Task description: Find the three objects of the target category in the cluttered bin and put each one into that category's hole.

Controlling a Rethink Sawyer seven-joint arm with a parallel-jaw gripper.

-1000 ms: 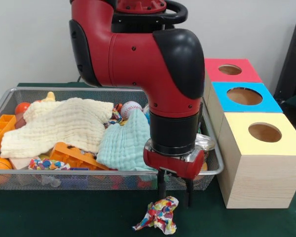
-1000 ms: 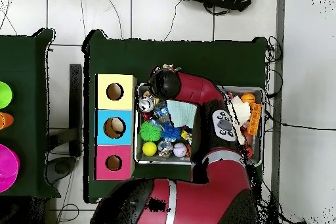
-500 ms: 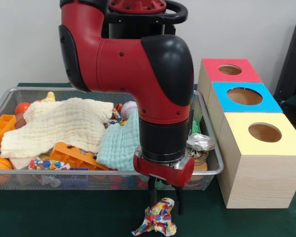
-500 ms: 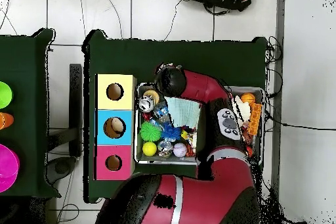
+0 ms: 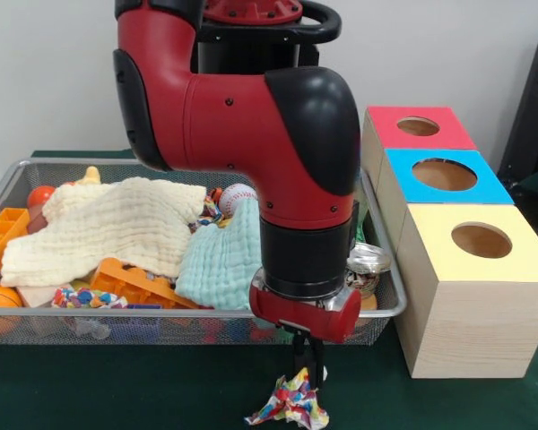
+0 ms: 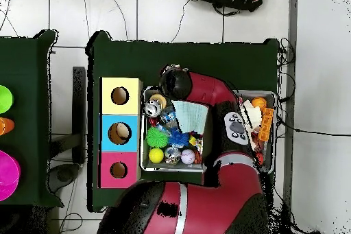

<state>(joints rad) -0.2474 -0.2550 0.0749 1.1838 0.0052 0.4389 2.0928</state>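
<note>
My gripper (image 5: pixel 307 365) hangs over the green table in front of the wire-mesh bin (image 5: pixel 161 313), shut on the top of a crumpled multicoloured piece (image 5: pixel 290 405) that rests on the table. One crumpled multicoloured piece (image 5: pixel 88 297) lies at the bin's front left, and another shows between the cloths. The blue-topped box's round hole (image 5: pixel 444 174) is at the right, between the red and yellow boxes. In the overhead view the arm hides the gripper, and the blue box's hole (image 6: pixel 120 132) shows something pale inside.
A cream cloth (image 5: pixel 117 224) and a mint cloth (image 5: pixel 220 264) cover much of the bin. An orange plastic piece (image 5: pixel 134 282), a baseball (image 5: pixel 236 197) and a spiky green ball (image 6: pixel 157 136) lie there too. The red-topped box (image 5: pixel 419 126) and the yellow-topped box (image 5: pixel 481 240) flank the blue one.
The gripper's fingers, spread around the crumpled piece before, have closed on its top. The arm shifted left, then slightly back to the right.
</note>
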